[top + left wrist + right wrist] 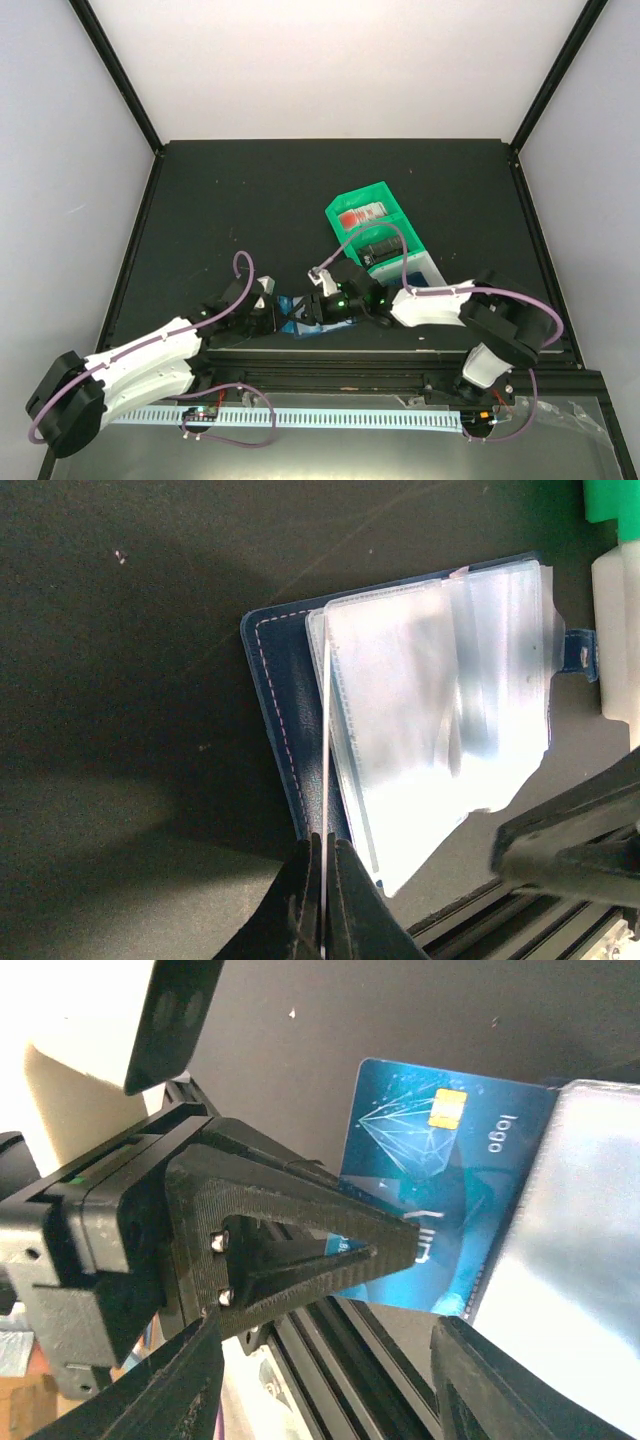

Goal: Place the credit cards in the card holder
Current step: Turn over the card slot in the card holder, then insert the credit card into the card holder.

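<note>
We see the card holder [285, 710] lying open on the dark table [220, 210] near its front edge, between the two arms; its cover is navy with pale stitching along the border, and clear sleeves [420, 720] fan out over it; a small navy clasp tab [580, 650] sticks out on the side nearest the white bin [620, 630].

One credit card [440, 1160] is bright blue with a gold chip and a pale diamond drawing; it is held up on its edge, outside the clear sleeves.

The left gripper [322, 900] is pinched together on a thin sheet that we see edge-on; from the right wrist blue shows between its fingers, so we take the sheet for the credit card.

The right gripper [330, 1360] has its fingers [180, 1390] wide apart, holding nothing.

On the card we read "logo"; other pale lettering is half hidden behind the left gripper.
</note>
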`<action>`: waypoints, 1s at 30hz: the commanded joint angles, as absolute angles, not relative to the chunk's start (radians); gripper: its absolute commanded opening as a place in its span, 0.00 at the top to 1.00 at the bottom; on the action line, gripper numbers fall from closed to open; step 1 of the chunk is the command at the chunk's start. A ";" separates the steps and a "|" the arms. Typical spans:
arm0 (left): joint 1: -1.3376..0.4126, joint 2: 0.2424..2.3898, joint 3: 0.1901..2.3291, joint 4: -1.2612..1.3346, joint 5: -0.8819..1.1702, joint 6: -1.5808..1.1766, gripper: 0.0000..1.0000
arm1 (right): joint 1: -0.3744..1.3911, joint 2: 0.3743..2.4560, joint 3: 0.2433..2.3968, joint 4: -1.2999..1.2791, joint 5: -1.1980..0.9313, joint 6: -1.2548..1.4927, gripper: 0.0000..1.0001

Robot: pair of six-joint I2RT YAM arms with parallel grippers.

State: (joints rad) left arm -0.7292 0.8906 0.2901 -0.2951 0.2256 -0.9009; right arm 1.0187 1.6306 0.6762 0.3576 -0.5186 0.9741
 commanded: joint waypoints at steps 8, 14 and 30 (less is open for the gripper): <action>-0.736 0.837 0.302 -0.347 0.179 -0.895 0.98 | 1.015 1.406 0.610 0.128 -0.165 0.912 0.41; -0.737 0.717 0.328 -0.405 0.126 -0.883 0.98 | 1.015 1.370 0.607 0.037 -0.108 0.900 0.42; -0.736 0.471 0.336 -0.126 0.404 -0.969 0.98 | 1.015 1.284 0.533 0.467 -0.333 1.028 0.31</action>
